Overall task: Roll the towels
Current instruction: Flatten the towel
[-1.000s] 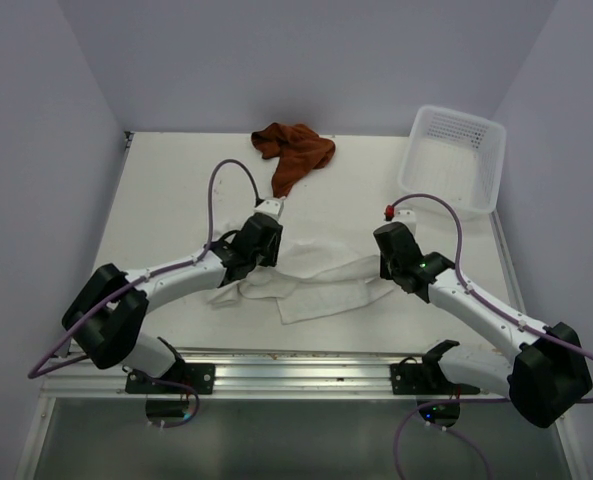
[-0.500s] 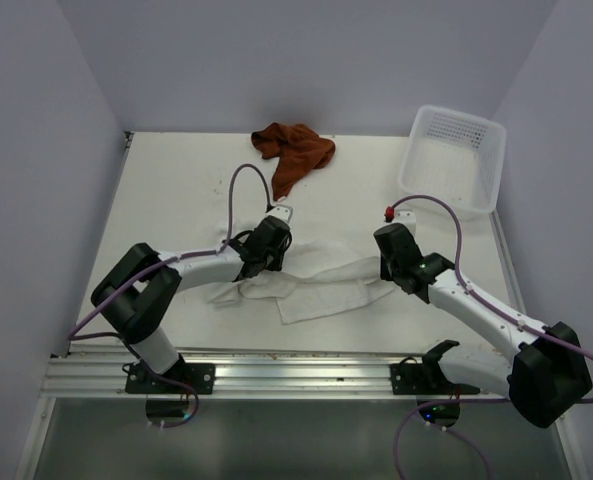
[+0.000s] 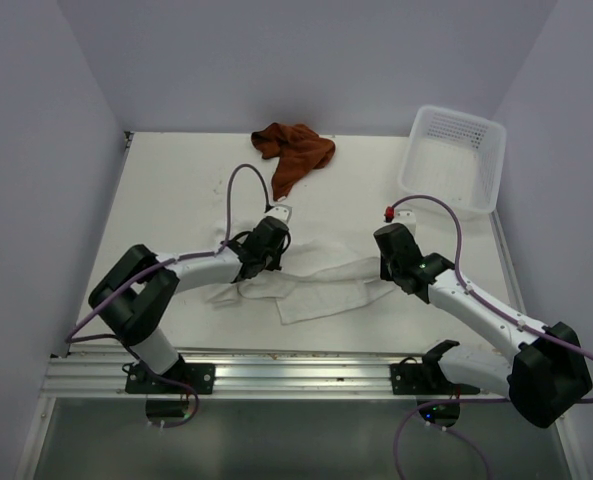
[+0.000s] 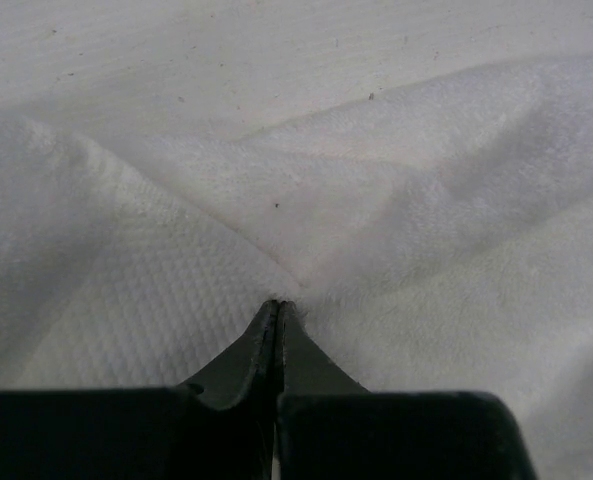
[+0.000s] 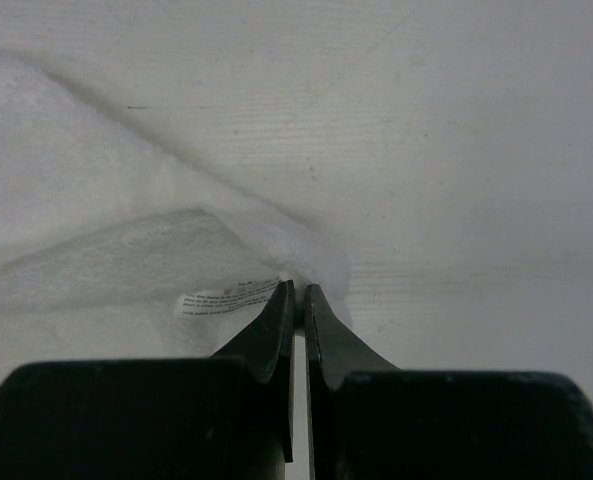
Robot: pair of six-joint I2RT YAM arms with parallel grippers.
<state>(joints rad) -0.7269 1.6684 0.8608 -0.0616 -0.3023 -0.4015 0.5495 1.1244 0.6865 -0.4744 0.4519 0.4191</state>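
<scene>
On your desk [image 3: 166, 200] the left end effector [image 4: 278, 305] is clamped shut on a pucker of the white towel [image 3: 311, 285] at its tips and the right end effector [image 5: 298, 288], closed too, pinches the tagged corner, likely to stretch it flat for rolling; the rust-brown towel [image 3: 294, 150] lies well beyond both

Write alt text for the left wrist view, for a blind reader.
The black left gripper, shut tight, pinches a fold of the soft white cloth towel; creases run out from its tips. The white table top shows above.
</scene>
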